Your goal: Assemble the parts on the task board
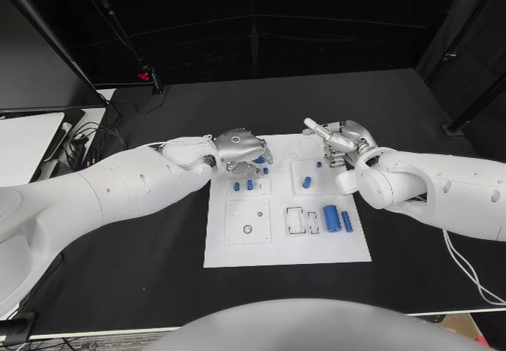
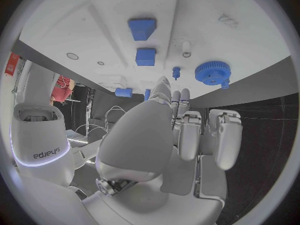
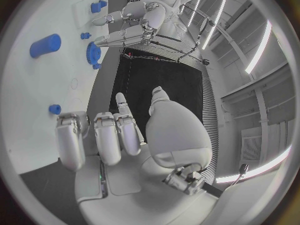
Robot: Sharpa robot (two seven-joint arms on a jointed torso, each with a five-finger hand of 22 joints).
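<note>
Little seems assembled: blue cylinders point(image 1: 330, 216) lie loose at 4 o'clock on the task board point(image 1: 284, 252), while left hand point(image 1: 240, 148) and right hand point(image 1: 339, 139) hover partly curled, holding nothing.

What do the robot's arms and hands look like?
Both arms are smooth, rounded white shells. The left hand and right hand are shiny silver metal with pale grey finger pads. A thin white cable trails by the right arm.
</note>
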